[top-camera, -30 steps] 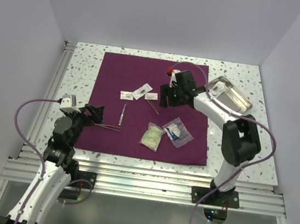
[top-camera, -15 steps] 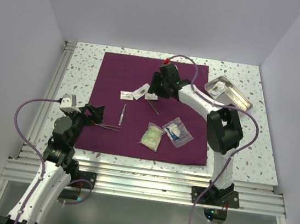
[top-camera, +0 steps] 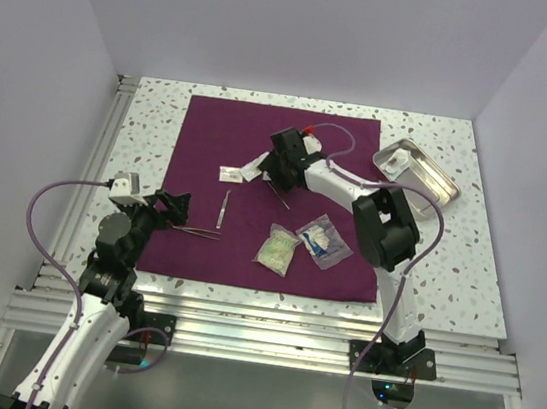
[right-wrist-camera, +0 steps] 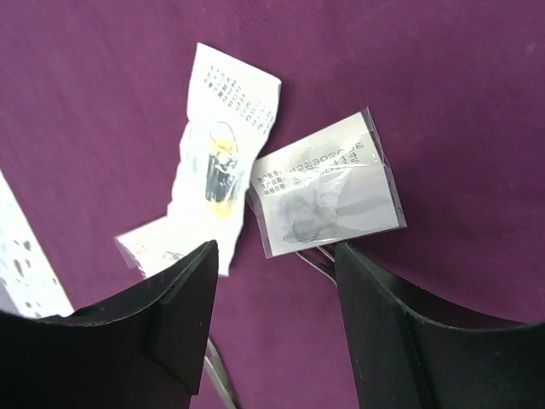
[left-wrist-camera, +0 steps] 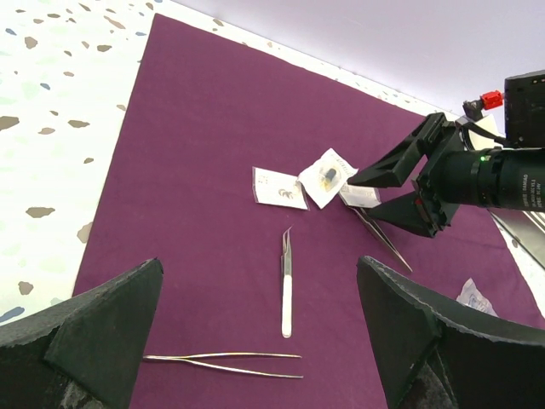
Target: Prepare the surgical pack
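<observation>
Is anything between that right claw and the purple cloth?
Yes. A clear packet and a white packet lie on the purple cloth right beneath the open right gripper, with tweezers poking out under them.

We see bright, even, diffuse light from overhead; shadows are soft, the metal tray (top-camera: 417, 173) glints, and the near foreground in both wrist views blurs.

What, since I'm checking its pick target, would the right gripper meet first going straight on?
Probably the small clear-fronted packet: its lower corner lies between the fingers of the open right gripper, on the purple cloth. Depth is uncertain.
</observation>
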Robot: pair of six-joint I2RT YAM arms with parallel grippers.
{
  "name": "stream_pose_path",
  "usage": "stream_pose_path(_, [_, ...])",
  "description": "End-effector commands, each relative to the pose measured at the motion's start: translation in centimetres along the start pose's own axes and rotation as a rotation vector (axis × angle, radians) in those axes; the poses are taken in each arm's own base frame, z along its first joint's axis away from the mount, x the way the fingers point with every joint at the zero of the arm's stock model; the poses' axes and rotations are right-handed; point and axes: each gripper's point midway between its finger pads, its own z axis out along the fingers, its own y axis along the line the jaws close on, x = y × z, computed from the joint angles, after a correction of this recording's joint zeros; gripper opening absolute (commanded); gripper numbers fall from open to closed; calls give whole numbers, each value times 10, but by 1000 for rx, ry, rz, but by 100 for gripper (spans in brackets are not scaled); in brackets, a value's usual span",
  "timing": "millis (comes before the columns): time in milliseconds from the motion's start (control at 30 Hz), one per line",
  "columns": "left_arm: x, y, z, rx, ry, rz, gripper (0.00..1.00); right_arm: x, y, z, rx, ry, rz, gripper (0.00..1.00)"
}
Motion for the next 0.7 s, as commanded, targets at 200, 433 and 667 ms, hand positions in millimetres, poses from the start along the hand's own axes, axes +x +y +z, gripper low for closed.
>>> stream_pose_path(200, [-9,-4,0,18,-33,16,100,-21,27,11,-36,-107,118,59])
stream_pose_path(433, [-10,-5,0,21,-35,16,100,-27,30,11,-27,-144,111,59])
stream_pose_path(667, [-10,-6,0,26,-34,14,100,-32,19,8,18,-183,149,54])
